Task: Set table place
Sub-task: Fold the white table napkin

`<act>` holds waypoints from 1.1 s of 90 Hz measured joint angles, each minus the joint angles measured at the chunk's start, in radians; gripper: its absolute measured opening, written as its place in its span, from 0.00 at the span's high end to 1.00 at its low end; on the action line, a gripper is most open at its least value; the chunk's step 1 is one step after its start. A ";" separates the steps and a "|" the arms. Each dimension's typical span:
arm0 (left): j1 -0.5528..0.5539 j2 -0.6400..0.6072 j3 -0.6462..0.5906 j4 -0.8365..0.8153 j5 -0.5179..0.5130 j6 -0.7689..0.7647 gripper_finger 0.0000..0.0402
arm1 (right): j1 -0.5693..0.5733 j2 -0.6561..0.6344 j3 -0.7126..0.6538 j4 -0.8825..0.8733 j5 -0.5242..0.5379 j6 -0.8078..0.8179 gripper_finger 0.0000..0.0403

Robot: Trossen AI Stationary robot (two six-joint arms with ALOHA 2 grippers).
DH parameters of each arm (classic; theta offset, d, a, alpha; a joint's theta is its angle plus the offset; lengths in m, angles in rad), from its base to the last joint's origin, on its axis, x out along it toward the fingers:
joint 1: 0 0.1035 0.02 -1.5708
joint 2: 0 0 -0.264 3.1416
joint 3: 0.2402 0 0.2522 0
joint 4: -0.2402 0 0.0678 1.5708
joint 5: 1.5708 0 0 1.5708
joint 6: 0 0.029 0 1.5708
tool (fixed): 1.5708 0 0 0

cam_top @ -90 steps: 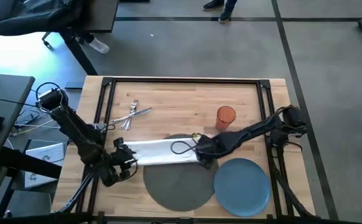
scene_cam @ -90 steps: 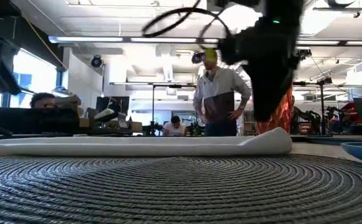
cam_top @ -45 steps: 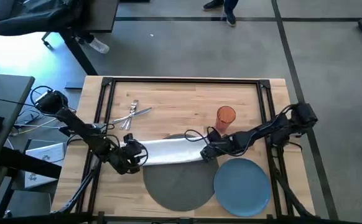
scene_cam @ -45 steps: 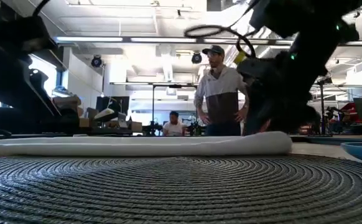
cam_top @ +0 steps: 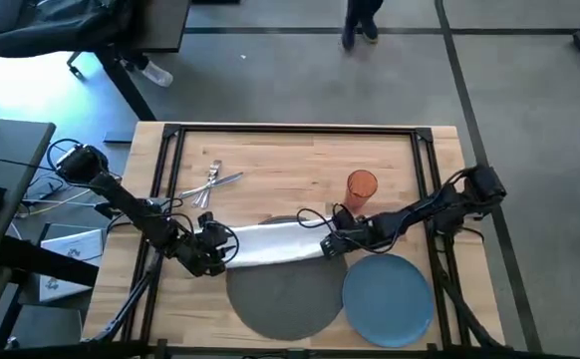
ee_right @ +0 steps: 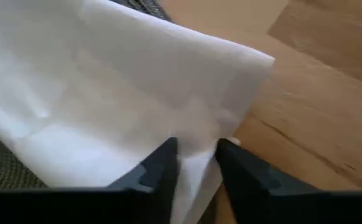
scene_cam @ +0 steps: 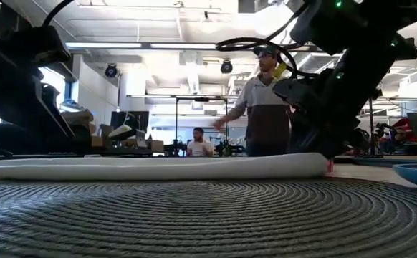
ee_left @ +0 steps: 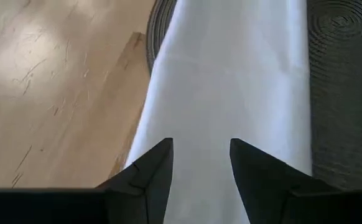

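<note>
The mat (cam_top: 282,302) stays at the table's (cam_top: 270,160) 6 o'clock, cloth (cam_top: 270,242) across its 12 o'clock edge. My right claw (ee_right: 193,163) pinches the cloth's end, now lower. My left claw (ee_left: 199,162) is open over the cloth. The high and low views show the plate (cam_top: 388,298).

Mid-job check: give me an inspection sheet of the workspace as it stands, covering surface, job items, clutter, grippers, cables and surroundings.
Surface: wooden table, black frame around its edge.
Job's things: dark woven placemat at the near edge; folded white napkin lying across its far part; blue plate beside the placemat on the right; orange cup and cutlery farther back.
Clutter: nothing seen.
Grippers: left gripper open, fingers astride the napkin's left end; right gripper pinching the napkin's right end.
Cables: a looped cable on the right arm above the napkin; loose wires left of the table.
Surroundings: a person standing beyond the table, another seated farther back.
</note>
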 joint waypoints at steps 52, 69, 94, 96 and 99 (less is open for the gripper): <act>0.032 0.032 0.000 0.251 -0.003 0.175 0.64 | 0.009 -0.232 -0.006 -0.083 0.029 -0.078 1.00; 0.106 0.152 0.001 0.428 0.043 0.283 0.64 | 0.010 -0.247 -0.006 -0.080 0.060 -0.086 1.00; 0.193 0.380 0.001 0.649 0.116 0.319 0.64 | 0.010 -0.247 -0.005 -0.098 0.070 -0.092 1.00; 0.196 0.393 0.001 0.660 0.120 0.318 0.64 | 0.010 -0.247 -0.005 -0.104 0.069 -0.087 1.00; 0.199 0.413 0.001 0.680 0.122 0.318 0.64 | 0.010 -0.243 -0.005 -0.109 0.069 -0.075 1.00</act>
